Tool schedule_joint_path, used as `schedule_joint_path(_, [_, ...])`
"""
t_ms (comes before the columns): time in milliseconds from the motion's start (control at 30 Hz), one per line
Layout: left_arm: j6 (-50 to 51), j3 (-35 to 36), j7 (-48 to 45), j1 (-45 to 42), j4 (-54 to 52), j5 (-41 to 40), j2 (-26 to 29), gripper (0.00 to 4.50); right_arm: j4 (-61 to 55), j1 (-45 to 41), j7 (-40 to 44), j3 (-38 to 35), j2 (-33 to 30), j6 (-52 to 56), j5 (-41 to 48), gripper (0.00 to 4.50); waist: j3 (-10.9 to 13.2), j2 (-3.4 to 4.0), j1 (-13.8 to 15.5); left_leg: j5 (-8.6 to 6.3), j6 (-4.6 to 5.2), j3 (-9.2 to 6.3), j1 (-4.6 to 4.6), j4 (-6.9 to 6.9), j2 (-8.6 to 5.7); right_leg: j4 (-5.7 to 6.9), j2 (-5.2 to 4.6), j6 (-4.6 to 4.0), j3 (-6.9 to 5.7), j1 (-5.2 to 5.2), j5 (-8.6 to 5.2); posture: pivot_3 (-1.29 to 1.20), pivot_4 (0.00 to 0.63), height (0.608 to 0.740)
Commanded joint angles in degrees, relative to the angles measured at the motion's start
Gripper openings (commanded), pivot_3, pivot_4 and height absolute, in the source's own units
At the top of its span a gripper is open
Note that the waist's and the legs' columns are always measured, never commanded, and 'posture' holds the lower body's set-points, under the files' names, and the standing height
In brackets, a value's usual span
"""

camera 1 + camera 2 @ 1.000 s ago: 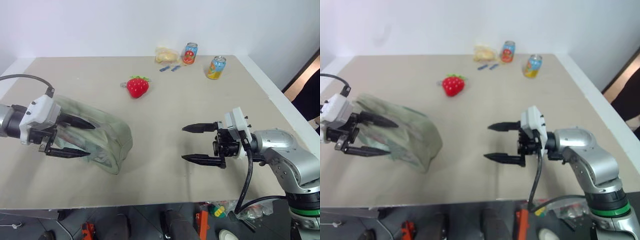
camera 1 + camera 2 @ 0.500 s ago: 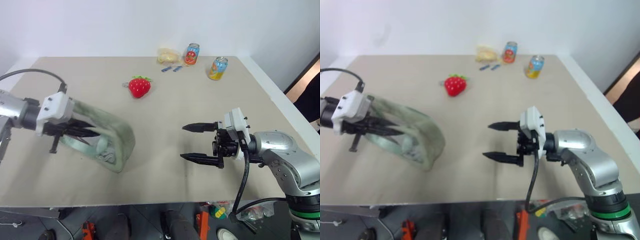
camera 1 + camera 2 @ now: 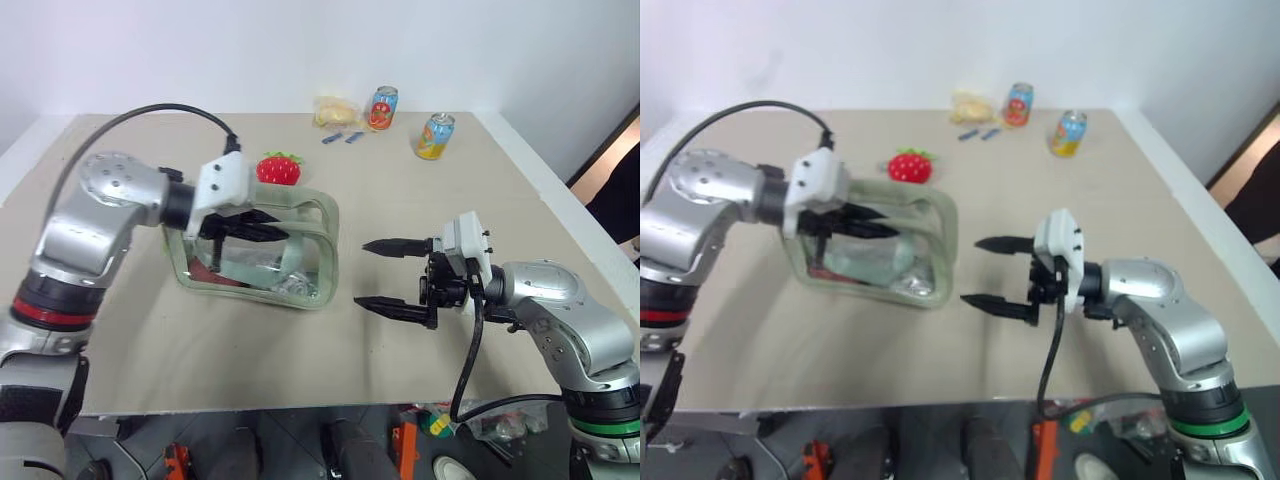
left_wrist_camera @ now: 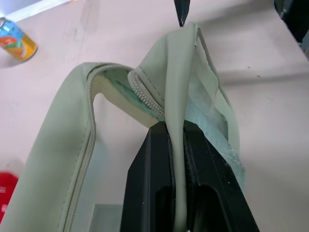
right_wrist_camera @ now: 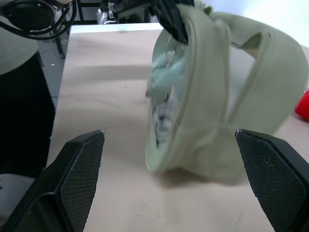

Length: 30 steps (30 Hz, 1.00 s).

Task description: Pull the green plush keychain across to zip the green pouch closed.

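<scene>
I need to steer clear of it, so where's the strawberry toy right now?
In the head views, the strawberry toy sits on the table just behind the green pouch, toward the robot's left.

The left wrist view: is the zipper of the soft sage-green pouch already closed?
No, the soft sage-green pouch gapes open, its zipper teeth apart beside the fabric pinched by the left gripper.

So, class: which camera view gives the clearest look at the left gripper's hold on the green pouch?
The left wrist view: the left gripper is shut on a fold of the green pouch, beside its open zipper. The eye views show the same grip from farther off. The right wrist view shows the black fingertips at the pouch's top edge.
</scene>
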Motion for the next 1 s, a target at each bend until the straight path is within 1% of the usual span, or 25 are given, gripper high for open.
schedule_joint_path(33, [1.81,-1.75,2.89,-3.57,-1.16,1.63,-3.37,0.03,-0.70,-0.82,-1.97,-2.12,0.59,0.11,0.86,4.50,0.00,0.00,0.01,0.00,0.00,-0.01,0.00,0.00,0.00,0.00,0.00,0.00,0.00,0.00,0.00,0.00,0.150,0.740])
schedule_joint_path(200, [3.26,-4.30,6.03,-7.22,1.98,4.56,-8.66,0.03,-1.18,-0.14,-3.56,-2.17,0.82,-0.41,0.19,4.50,0.00,0.00,0.02,0.00,0.00,-0.04,0.00,0.01,-0.04,0.00,0.00,0.02,0.00,0.03,0.01,0.00,0.150,0.740])
schedule_joint_path(333, [5.47,-6.02,7.79,-8.61,1.65,5.77,-12.39,0.03,-1.99,0.69,-4.81,-2.73,0.94,-0.23,0.65,4.50,0.00,0.00,0.01,0.00,0.00,-0.05,0.00,0.01,-0.04,0.00,0.00,0.02,0.01,0.04,0.01,0.00,0.150,0.740])
schedule_joint_path(433, [7.39,-6.87,8.38,-8.67,1.09,6.32,-13.67,0.03,-2.04,0.90,-5.44,-2.77,0.96,-0.45,0.52,4.50,0.00,0.00,-0.05,0.00,0.00,-0.05,0.00,0.01,-0.05,0.00,0.00,0.02,0.01,0.04,0.01,0.00,0.150,0.740])
schedule_joint_path(533, [13.96,-5.87,8.56,-9.19,0.29,4.15,-14.27,0.03,-1.96,0.87,-5.75,-2.70,1.02,-0.58,0.41,4.50,0.00,0.01,-0.06,0.00,0.01,-0.07,0.06,-0.01,-0.05,0.01,0.01,0.02,0.02,0.07,0.01,0.00,0.150,0.740])
schedule_joint_path(600, [16.58,-5.09,7.89,-9.57,-0.52,3.18,-13.49,0.75,-1.72,0.70,-5.95,-2.64,1.07,-0.68,0.35,4.50,0.00,0.01,-0.07,0.01,0.02,-0.08,0.06,0.00,-0.05,0.01,0.01,0.03,0.02,0.08,0.01,0.00,0.150,0.740])
schedule_joint_path(633, [17.71,-4.48,7.47,-9.80,-0.93,2.41,-12.93,1.00,-1.61,0.57,-6.09,-2.60,1.11,-0.72,0.31,4.50,0.00,0.01,-0.07,0.01,0.02,-0.08,0.06,0.01,-0.05,0.01,0.01,0.04,0.02,0.09,0.02,0.00,0.150,0.740])
schedule_joint_path(800, [23.03,-0.21,4.91,-10.60,-1.80,-2.76,-8.14,2.77,-1.29,-0.39,-6.80,-2.44,1.41,-0.10,0.57,4.50,0.00,0.02,-0.40,0.01,0.02,-0.08,0.11,0.00,-0.04,0.02,0.03,0.04,0.04,0.09,0.02,0.00,0.150,0.740])
schedule_joint_path(867, [24.72,2.67,3.74,-9.89,-2.10,-6.00,-5.99,3.52,-1.48,-0.72,-7.33,-2.48,1.71,0.69,1.17,4.50,0.00,0.02,-0.47,0.01,0.02,-0.10,0.12,-0.03,0.00,0.05,0.09,0.00,0.03,0.06,0.01,0.00,0.150,0.740])
schedule_joint_path(900, [23.81,4.62,2.00,-8.67,-2.67,-7.77,-4.41,3.79,-1.58,-0.75,-7.59,-2.43,1.86,0.95,1.32,4.50,0.00,0.02,-0.47,0.02,0.02,-0.13,0.12,-0.03,0.01,0.06,0.11,0.00,0.02,0.05,0.00,0.00,0.150,0.740])
schedule_joint_path(933, [22.98,7.05,0.54,-6.98,-3.71,-9.93,-3.02,4.18,-1.71,-0.69,-7.91,-2.36,2.03,1.29,1.38,4.50,0.00,0.04,-0.51,0.01,0.02,-0.15,0.12,-0.05,0.01,0.07,0.12,-0.03,0.00,0.04,-0.01,0.00,0.150,0.740])
schedule_joint_path(967, [22.41,9.23,-0.27,-5.49,-4.54,-11.80,-2.10,4.45,-1.82,-0.59,-8.14,-2.27,2.15,1.46,1.33,4.50,0.00,0.04,-0.51,0.01,0.02,-0.15,0.13,-0.09,0.02,0.07,0.12,-0.05,0.01,0.04,-0.03,0.00,0.150,0.740])
schedule_joint_path(1000, [22.14,10.67,-0.58,-4.41,-5.27,-13.16,-1.51,4.45,-2.04,-0.43,-8.30,-2.27,2.22,1.60,1.33,4.50,0.00,0.04,-0.51,0.01,0.02,-0.14,0.15,-0.10,0.02,0.08,0.11,-0.07,0.01,0.05,-0.04,0.00,0.150,0.740])
